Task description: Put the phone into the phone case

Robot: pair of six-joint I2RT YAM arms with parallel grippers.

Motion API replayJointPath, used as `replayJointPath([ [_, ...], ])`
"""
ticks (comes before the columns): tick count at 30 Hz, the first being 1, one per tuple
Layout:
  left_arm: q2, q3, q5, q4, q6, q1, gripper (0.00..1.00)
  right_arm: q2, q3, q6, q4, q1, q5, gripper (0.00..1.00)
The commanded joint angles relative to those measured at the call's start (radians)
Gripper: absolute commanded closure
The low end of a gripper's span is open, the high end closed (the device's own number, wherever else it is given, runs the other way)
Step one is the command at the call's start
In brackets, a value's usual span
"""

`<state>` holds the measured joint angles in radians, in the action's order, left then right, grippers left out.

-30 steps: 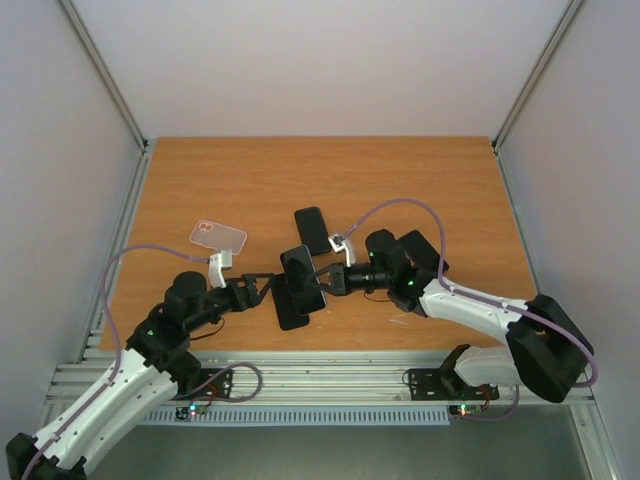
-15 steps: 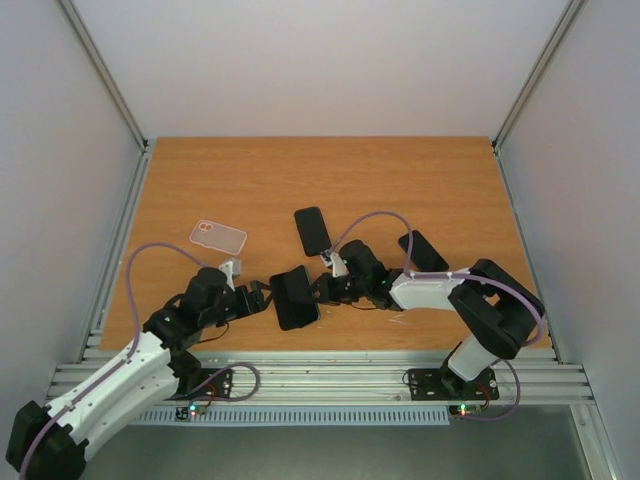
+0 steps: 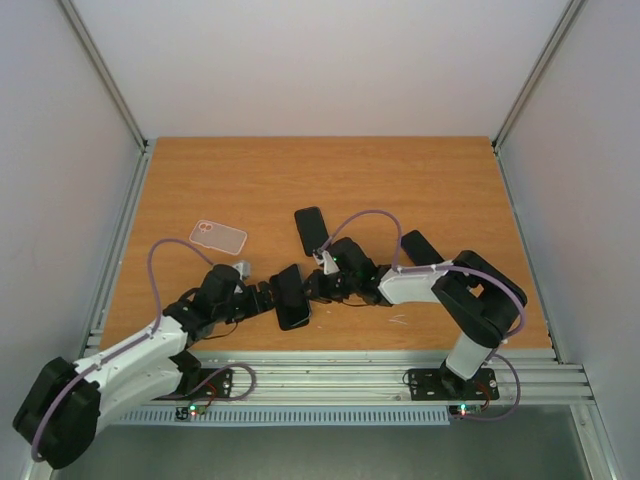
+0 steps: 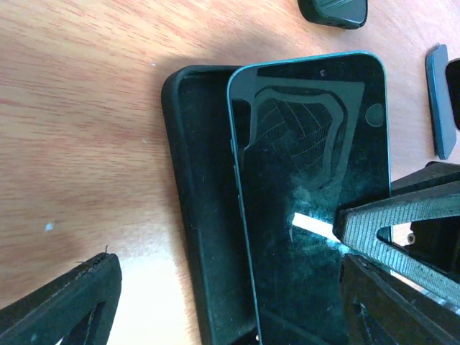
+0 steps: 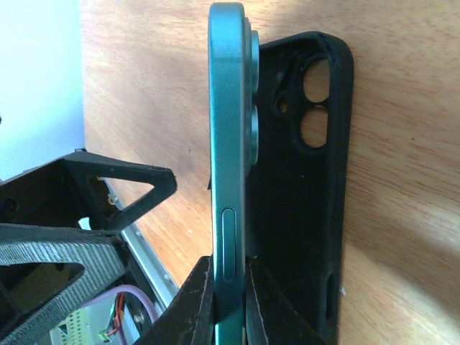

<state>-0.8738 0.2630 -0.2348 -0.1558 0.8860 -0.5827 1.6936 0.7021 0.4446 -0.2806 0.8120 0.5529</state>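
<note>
The black phone case (image 4: 198,237) lies open side up on the wooden table (image 3: 420,180). A teal-edged phone (image 4: 309,180) with a dark screen leans over the case's right half, its camera side facing the case's inside (image 5: 316,187). My right gripper (image 5: 230,302) is shut on the phone's long right edge, one finger on each face. My left gripper (image 4: 230,295) is open and straddles the case and phone without gripping either. In the top view the phone (image 3: 290,285) and case (image 3: 292,318) sit between the left gripper (image 3: 272,297) and right gripper (image 3: 312,287), near the front edge.
A clear case (image 3: 218,236) lies at the left. Just behind the grippers lies a black phone-shaped item (image 3: 311,230), and another (image 3: 420,245) lies to the right beside the right arm. The table's metal front rail (image 3: 330,375) is close in front of both wrists.
Both grippers have sunk towards the table, and the right arm has dropped low. The phone has come down with them, over the case.
</note>
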Motion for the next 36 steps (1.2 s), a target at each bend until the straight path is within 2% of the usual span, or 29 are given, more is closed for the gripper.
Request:
replayJointPath([
  [1,-0.076,-0.002,-0.022,0.143,0.012,0.000,0.17,0.025,0.045,0.033,-0.062,0.013,0.010,0.99],
  [20,-0.427,-0.023,-0.132,0.526,0.104,-0.022,0.20,0.171,0.051,0.097,-0.156,0.042,0.051,0.99],
  [26,-0.426,-0.022,-0.108,0.490,0.095,-0.028,0.21,0.174,0.061,0.056,-0.070,0.043,0.038,0.98],
  [33,-0.358,-0.021,-0.074,0.399,0.073,-0.033,0.21,0.131,0.063,0.009,0.006,0.042,-0.004,0.81],
  [36,-0.336,-0.019,-0.072,0.378,0.073,-0.040,0.21,0.103,0.072,-0.022,0.074,0.041,-0.032,0.77],
])
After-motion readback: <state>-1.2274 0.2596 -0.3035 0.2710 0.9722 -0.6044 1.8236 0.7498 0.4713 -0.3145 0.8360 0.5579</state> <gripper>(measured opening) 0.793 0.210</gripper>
